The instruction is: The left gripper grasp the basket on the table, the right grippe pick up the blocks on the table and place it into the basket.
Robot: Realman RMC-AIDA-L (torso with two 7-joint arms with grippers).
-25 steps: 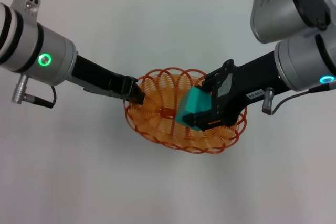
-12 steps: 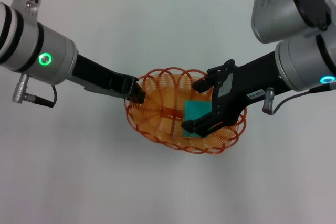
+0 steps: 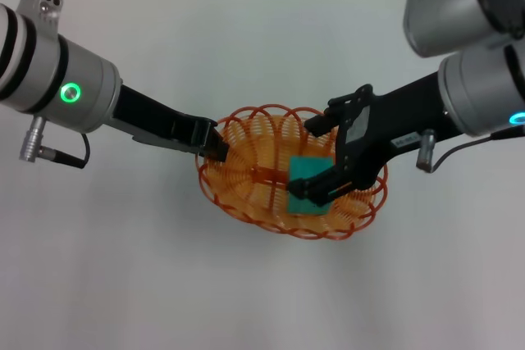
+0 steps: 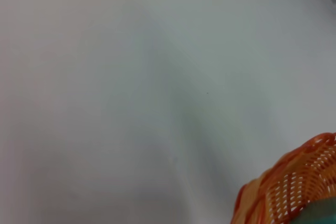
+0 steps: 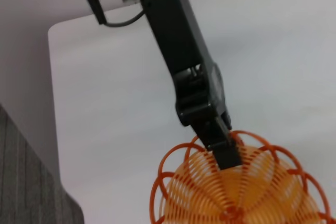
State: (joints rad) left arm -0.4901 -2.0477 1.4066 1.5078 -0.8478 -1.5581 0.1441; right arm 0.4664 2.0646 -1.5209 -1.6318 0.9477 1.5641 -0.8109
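step: release | I see the block (image 3: 308, 184) lying inside the basket (image 3: 246, 149), right gripper (image 3: 313, 157) jaws wide around it, not gripping | left gripper (image 3: 215, 147) jaws pinching the basket rim on the worktop (image 3: 123, 268) | next: lift right arm clear (mind the wire loops)

We see only a corner of the basket (image 4: 294, 182) in the left wrist view, cut off by the edge and blurred. The right gripper (image 3: 316, 157) covers part of the block (image 3: 305, 179). The right wrist view misses the basket's near side.
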